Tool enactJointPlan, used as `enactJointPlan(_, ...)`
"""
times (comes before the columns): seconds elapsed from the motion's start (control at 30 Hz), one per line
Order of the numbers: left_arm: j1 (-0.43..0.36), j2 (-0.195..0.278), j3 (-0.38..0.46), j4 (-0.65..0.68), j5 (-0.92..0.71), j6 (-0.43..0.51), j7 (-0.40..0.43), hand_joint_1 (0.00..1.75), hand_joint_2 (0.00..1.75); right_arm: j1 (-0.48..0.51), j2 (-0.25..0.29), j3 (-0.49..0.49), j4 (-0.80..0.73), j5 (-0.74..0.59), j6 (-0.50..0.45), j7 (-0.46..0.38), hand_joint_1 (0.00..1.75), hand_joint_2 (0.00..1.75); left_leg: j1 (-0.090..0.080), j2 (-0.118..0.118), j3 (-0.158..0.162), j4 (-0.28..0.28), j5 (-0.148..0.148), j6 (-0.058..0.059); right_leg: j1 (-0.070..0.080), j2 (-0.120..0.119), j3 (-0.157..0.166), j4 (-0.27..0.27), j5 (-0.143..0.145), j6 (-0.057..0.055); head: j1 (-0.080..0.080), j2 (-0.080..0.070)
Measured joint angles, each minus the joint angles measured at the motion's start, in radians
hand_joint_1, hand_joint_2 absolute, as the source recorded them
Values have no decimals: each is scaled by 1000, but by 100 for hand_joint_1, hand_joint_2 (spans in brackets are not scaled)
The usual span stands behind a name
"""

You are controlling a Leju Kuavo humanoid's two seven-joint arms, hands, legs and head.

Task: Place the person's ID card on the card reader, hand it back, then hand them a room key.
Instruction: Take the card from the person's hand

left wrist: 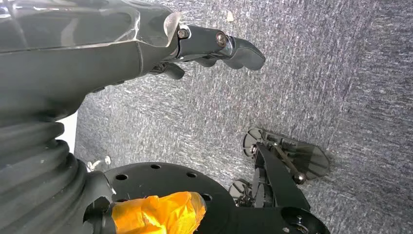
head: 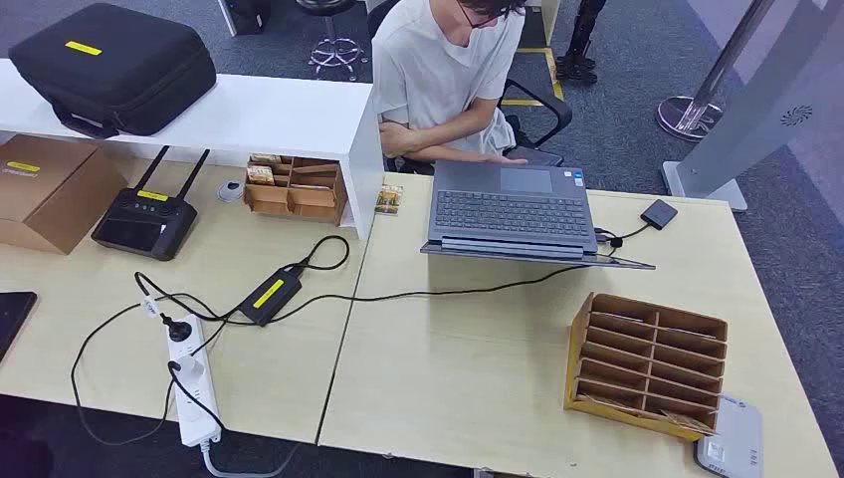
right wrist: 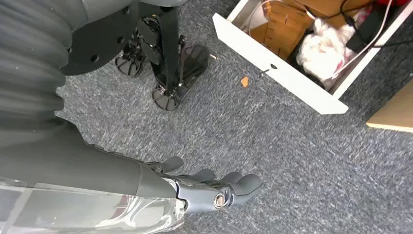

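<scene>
No writing readable anywhere; yellow labels on the black case (head: 111, 68), the cardboard box (head: 45, 189), the router (head: 145, 221) and the power brick (head: 269, 296) are too small to read. My left hand (left wrist: 214, 48) hangs over grey carpet (left wrist: 341, 73), fingers loosely curled, holding nothing. My right hand (right wrist: 214, 187) hangs likewise, fingers slightly apart, empty. Card reader (head: 730, 446) sits on the desk (head: 448, 368), touching the slotted cardboard rack (head: 647, 363). Person (head: 448, 70) sits behind the laptop (head: 510, 211).

card reader (head: 730, 445): cut by frame edge | person (head: 448, 70): head cropped
</scene>
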State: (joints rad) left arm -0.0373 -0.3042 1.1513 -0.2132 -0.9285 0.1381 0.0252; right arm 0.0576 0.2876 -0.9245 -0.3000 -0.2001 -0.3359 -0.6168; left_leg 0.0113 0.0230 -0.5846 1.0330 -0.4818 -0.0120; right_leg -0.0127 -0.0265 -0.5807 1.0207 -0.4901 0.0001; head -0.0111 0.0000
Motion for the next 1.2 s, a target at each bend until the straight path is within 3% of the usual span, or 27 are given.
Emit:
enactJointPlan(0.2,0,-1,1,0,0,3,-1,0,175,14,0,47,-1,-55,-3,-30,0,175,0,0,0,0,0,0,0,0,0,0,0,0,0,0)
enactJointPlan(0.27,0,-2,1,0,-12,9,-4,0,175,35,0,77,-30,-132,1,-7,0,175,0,0,0,0,0,0,0,-1,0,0,0,0,0,0)
enactJointPlan(0.33,0,1,1,0,-40,13,-8,0,175,64,-20,72,-139,-288,35,112,0,175,-1,-2,-1,0,0,0,-1,-2,1,0,0,0,0,0)
enactJointPlan(0.43,-2,11,1,0,-63,6,-4,0,175,64,-111,-47,-284,-423,130,281,0,175,-3,2,-1,0,-1,2,-4,1,0,-1,1,1,-1,0)
enactJointPlan(0.53,-4,16,1,0,-70,2,-1,0,175,37,-203,-183,-338,-339,200,302,0,175,-3,3,1,1,-2,5,-5,2,1,-2,0,5,0,0)
enactJointPlan(0.73,-2,19,1,0,-77,-1,-2,0,175,3,-286,-344,-392,-286,248,310,0,175,-3,0,1,2,-3,6,-4,0,4,-4,2,8,4,0)
enactJointPlan(0.97,-2,23,1,0,-86,-6,-13,0,175,-29,-396,-459,-388,-255,308,290,0,175,-3,0,1,1,-3,6,-4,0,4,-4,1,8,4,0)
enactJointPlan(1.2,-2,23,1,0,-89,-6,-18,0,175,-49,-475,-509,-351,-237,338,266,0,175,-3,0,1,1,-3,6,-4,1,4,-4,1,8,4,0)
